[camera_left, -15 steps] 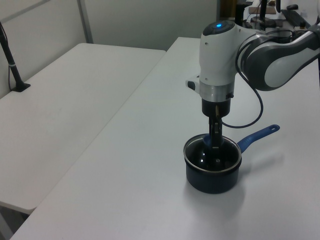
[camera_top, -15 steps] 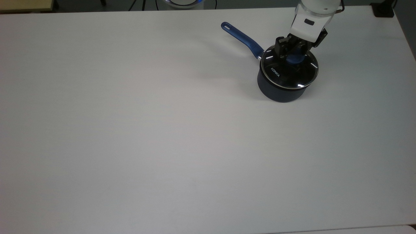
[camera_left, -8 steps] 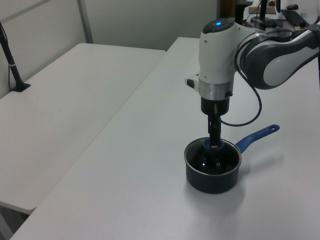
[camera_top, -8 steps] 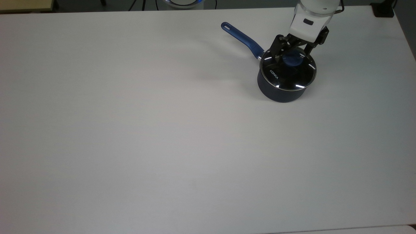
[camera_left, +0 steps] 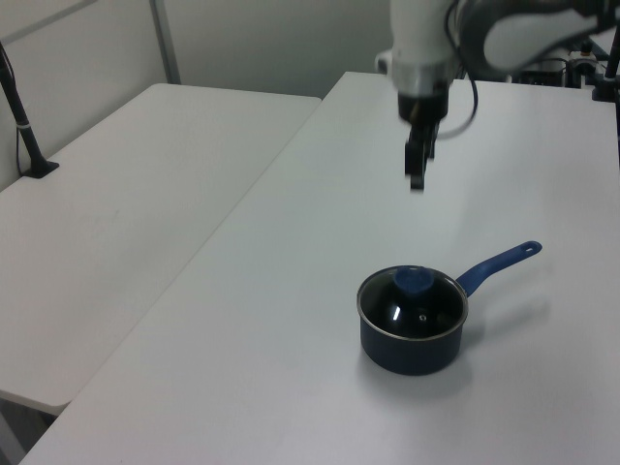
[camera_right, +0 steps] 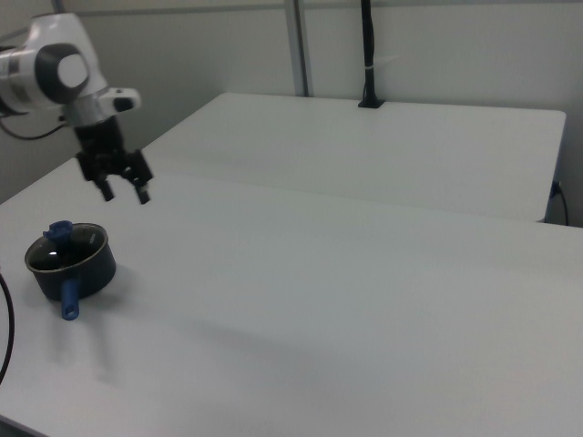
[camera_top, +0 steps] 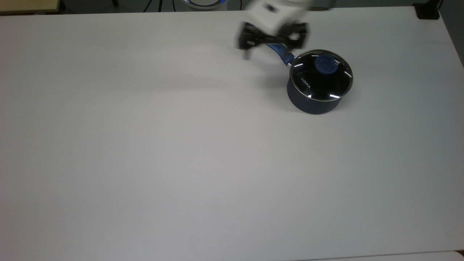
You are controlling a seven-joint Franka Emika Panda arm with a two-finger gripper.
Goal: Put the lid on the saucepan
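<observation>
White table (camera_top: 145, 163), second table (camera_left: 145, 174) alongside, grey partition wall (camera_right: 437, 55) behind

The saucepan (camera_top: 313, 99), dark navy and deep, stands upright on the white desk (camera_top: 181, 152) near the top view's upper right. Its long blue handle (camera_left: 499, 265) points toward the top view's upper left. The lid (camera_top: 322, 81), clear glass with a metal rim, blue knob and white "KONKA" lettering, sits flat on the saucepan's rim
</observation>
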